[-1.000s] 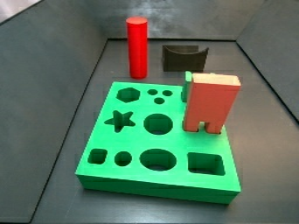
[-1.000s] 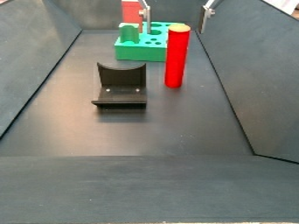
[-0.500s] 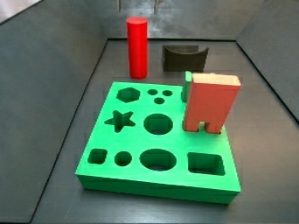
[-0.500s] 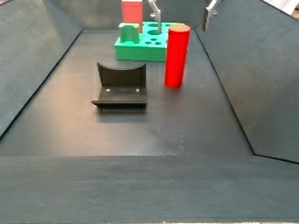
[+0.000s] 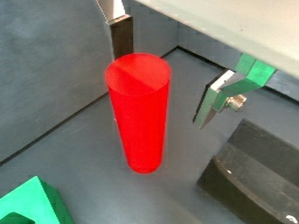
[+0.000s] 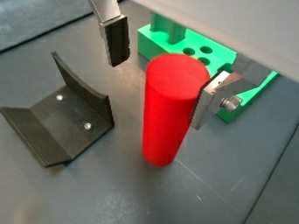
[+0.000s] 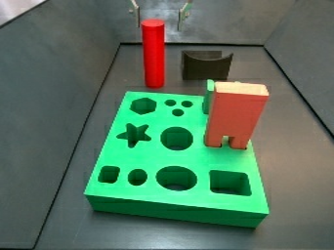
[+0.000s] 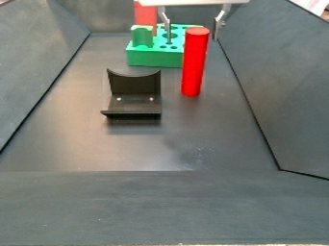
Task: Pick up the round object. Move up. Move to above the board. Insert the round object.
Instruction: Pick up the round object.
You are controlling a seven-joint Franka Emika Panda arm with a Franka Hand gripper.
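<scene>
I see the gripper (image 5: 173,72) spread wide, holding nothing. The tall smooth red cylinder (image 5: 140,118) stands upright between its fingers (image 6: 114,40), untouched.

The open gripper (image 5: 170,66) hangs above the tall smooth red cylinder (image 5: 139,122), one silver finger (image 6: 114,39) on each side with a gap to the cylinder. Bare dark floor rings the cylinder's foot — the dark L-shaped fixture (image 6: 59,122) stands just beside it, the thick green slab with cut-out holes (image 6: 187,50) near.
</scene>
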